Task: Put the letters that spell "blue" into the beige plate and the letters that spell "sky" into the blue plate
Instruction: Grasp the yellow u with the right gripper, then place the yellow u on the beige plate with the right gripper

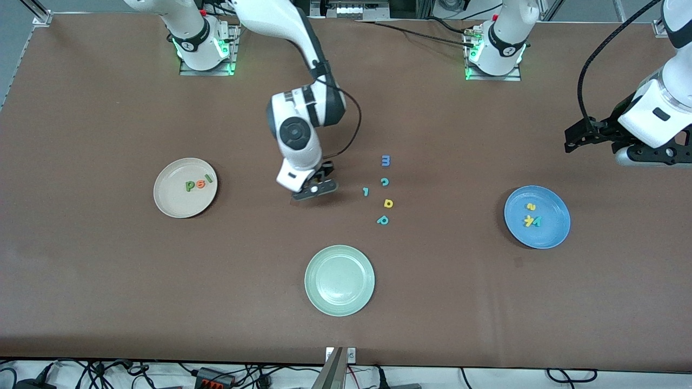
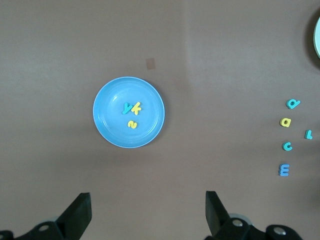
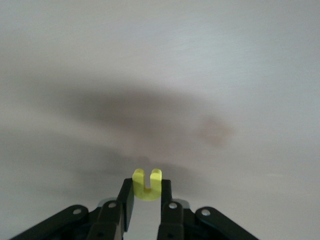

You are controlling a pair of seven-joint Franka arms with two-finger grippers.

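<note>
In the front view, the right gripper [image 1: 315, 186] sits low over the brown desk [image 1: 108, 281], between the round cream-beige plate [image 1: 167, 202] and a loose cluster of small foam letters [image 1: 383, 190]; that plate carries a dark green p-shaped letter [image 1: 190, 186], an orange e [image 1: 200, 183] and a thin green bar l [image 1: 210, 178]. The left gripper [image 1: 581, 135] waits above the round bright blue plate [image 1: 551, 229]. The left wrist view shows its fingers [image 2: 80, 212] spread wide and empty over the blue plate [image 2: 107, 125], which holds a teal y [image 2: 127, 108], yellow k [image 2: 136, 107] and yellow s [image 2: 132, 124]. In the right wrist view, the right gripper [image 3: 147, 197] is clenched on a small yellow foam u [image 3: 146, 185].
</note>
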